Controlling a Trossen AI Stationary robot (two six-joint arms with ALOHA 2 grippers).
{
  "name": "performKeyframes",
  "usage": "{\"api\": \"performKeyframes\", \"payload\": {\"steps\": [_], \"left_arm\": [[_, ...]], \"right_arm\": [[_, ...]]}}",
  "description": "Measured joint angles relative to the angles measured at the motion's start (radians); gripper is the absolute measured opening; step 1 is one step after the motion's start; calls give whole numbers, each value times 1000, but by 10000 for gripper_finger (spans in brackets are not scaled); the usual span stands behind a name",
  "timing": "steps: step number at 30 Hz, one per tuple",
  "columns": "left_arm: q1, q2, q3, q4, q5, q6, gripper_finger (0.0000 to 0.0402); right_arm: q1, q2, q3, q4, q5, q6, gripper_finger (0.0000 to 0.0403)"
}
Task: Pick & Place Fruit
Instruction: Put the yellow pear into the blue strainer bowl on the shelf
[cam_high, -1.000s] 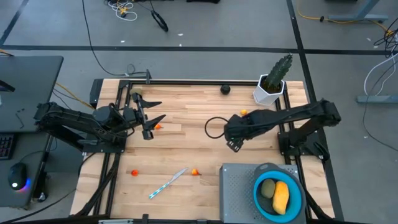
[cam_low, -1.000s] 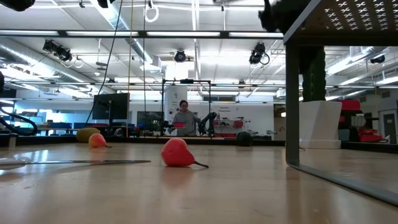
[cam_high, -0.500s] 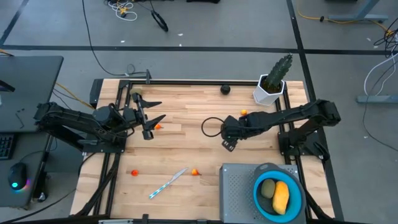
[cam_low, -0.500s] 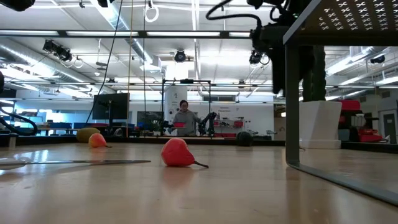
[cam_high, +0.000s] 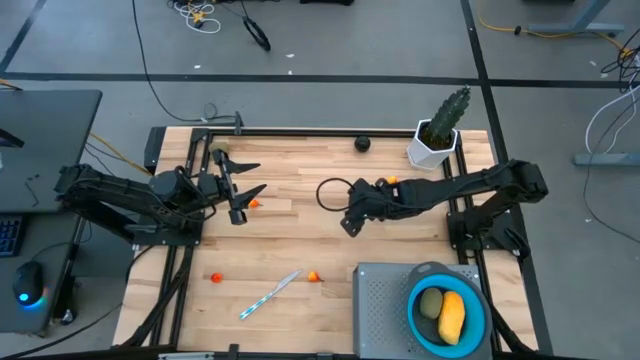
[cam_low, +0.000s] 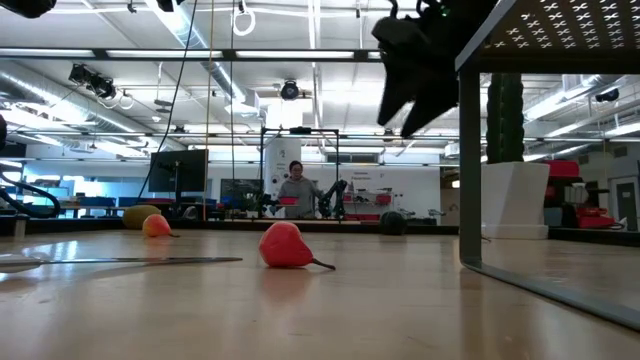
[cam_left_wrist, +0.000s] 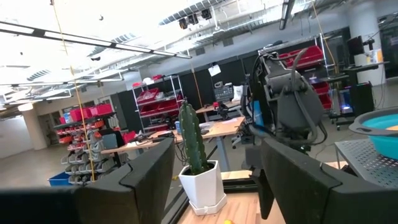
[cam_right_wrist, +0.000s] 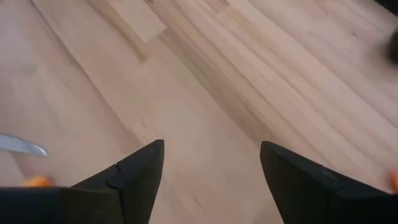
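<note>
Two fruits, a yellow oblong (cam_high: 452, 317) and an olive oval (cam_high: 431, 303), are already seen in the blue bowl (cam_high: 417, 318), so sorting is judged partly done. Tiny orange pieces (cam_high: 314, 276) are scattered on the table (cam_high: 300, 220), and a black ball (cam_high: 362, 143) lies at the far edge. The right gripper (cam_high: 350, 225) is held open and empty above mid-table, probably for the next pick. The left gripper (cam_high: 238, 187) is parked open beside one orange piece.

No text, label, brand, number or sign can be read in any view; whatever may be printed on the far shelves and bins in the room is too small to make out.
</note>
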Motion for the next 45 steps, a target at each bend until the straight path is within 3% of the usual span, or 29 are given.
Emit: {"api": "performKeyframes", "payload": {"steps": [6,9,15,34,45], "left_arm": [[0,0,0,-1,0,0,248],[0,0,0,-1,0,0,248],[0,0,0,-1,0,8,248],[40,0,0,-28,9,-10,248],[40,0,0,-28,8,-12,248]], "right_arm": [[-21,3,-1,37,2,-7,273],[-33,3,-38,37,70,48,271],[-120,4,-113,-23,17,135,268],[-228,7,-152,-89,30,177,268],[-294,7,-281,-73,21,206,268]]}}
